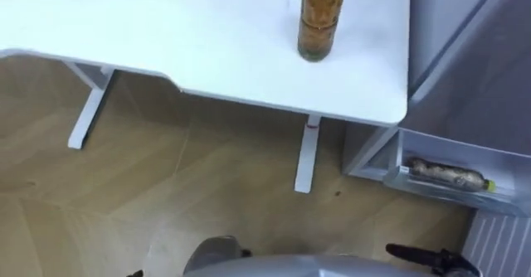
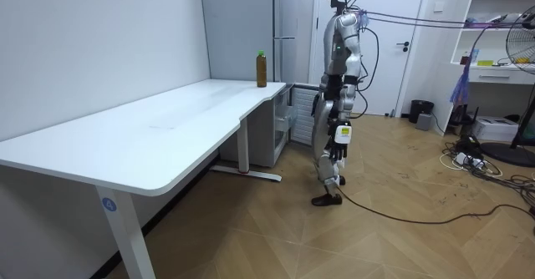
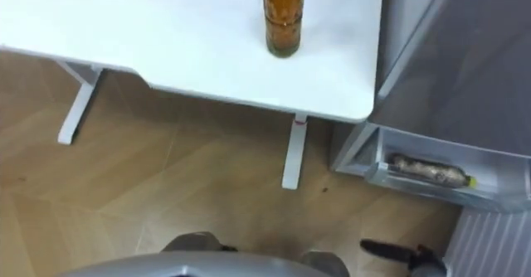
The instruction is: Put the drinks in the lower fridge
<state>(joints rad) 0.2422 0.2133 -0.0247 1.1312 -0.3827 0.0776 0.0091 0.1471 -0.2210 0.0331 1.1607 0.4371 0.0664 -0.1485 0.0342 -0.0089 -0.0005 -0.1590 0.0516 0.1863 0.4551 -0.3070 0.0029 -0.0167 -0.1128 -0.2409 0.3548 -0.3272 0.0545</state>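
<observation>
An amber drink bottle (image 1: pixel 321 20) stands upright near the right end of the white table (image 1: pixel 166 36); in the room view the bottle (image 2: pixel 262 68) has a green cap. A second bottle (image 1: pixel 446 175) lies on its side in the open lower fridge compartment (image 1: pixel 465 196), right of the table. I stand a step back from the table's end, facing it. My right hand (image 1: pixel 431 259) is low at the lower right with its dark fingers stretched out, holding nothing. My left hand (image 2: pixel 341 134) hangs relaxed and empty beside my hip.
The grey fridge (image 2: pixel 284 28) stands against the wall just past the table end. White table legs (image 1: pixel 307 157) stand on the wood floor between me and the table. A ribbed white panel (image 1: pixel 498 244) lies at the far lower right.
</observation>
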